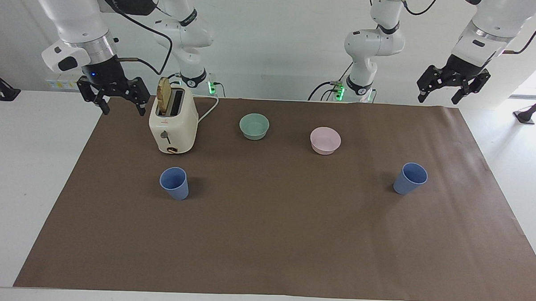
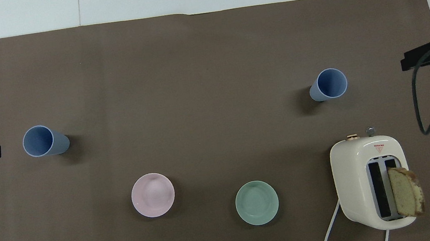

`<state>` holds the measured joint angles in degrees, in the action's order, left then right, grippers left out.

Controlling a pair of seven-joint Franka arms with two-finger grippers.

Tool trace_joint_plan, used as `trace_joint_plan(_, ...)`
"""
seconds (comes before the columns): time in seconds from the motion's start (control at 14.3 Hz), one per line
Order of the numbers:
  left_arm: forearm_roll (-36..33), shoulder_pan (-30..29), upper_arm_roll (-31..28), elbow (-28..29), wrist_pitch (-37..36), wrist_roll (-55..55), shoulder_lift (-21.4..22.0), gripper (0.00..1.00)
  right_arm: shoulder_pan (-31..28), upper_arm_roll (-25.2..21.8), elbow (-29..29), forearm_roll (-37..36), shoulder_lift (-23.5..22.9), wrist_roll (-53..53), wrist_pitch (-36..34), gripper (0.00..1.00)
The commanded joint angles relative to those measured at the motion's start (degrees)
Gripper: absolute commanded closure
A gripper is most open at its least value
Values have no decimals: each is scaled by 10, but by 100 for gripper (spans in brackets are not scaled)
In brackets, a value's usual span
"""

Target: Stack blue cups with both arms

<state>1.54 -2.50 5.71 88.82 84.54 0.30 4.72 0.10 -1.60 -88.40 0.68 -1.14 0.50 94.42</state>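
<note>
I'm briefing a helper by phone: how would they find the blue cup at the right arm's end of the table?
Start at the cream toaster with a bread slice sticking up, on the brown mat. The blue cup stands upright just farther from the robots than the toaster. Its twin, the other blue cup, stands toward the left arm's end, near the pink bowl.

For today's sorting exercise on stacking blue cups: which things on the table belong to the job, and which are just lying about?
Belong to the job:
- blue cup at the right arm's end
- blue cup at the left arm's end
- left hand and right hand, both raised and open

Just lying about:
- mint-green bowl
- pink bowl
- toaster holding a bread slice
- brown mat
</note>
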Motion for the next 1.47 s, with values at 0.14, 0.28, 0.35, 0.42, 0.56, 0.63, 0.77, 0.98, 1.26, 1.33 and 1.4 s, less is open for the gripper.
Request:
trace_joint_plan(0.14,6,2,-3,19,15,1,14,0,-5,4,-7,3,5,-8,3,0)
trace_joint_plan(0.28,6,2,-3,19,15,0,14,0,-5,4,-7,3,5,-8,3,0)
trace_joint_plan(0.35,6,1,-3,19,15,0,14,0,-5,4,-7,3,5,-8,3,0)
trace_joint_plan(0.42,6,-1,-3,20,15,1,14,0,-5,4,-7,3,5,-8,3,0)
trace_joint_plan(0.56,6,-4,-3,34,21,3,12,0,-5,4,-8,3,5,-8,3,0)
trace_joint_plan(0.63,6,-5,-4,49,37,6,12,0,-5,4,-7,3,5,-8,3,0)
trace_joint_plan(0.77,6,-19,-4,83,86,5,10,0,-5,4,-7,3,5,-8,3,0)
trace_joint_plan(0.98,6,-33,-4,126,137,8,-1,0,-5,4,-7,3,5,-8,3,0)
trace_joint_plan(1.26,6,-59,-4,183,239,9,-30,0,-5,4,-7,3,5,-8,3,0)
trace_joint_plan(1.33,6,-65,-4,186,248,8,-44,0,-5,4,-8,3,5,-8,3,0)
trace_joint_plan(1.4,5,-71,-4,189,255,9,-58,0,-5,4,-8,3,5,-8,3,0)
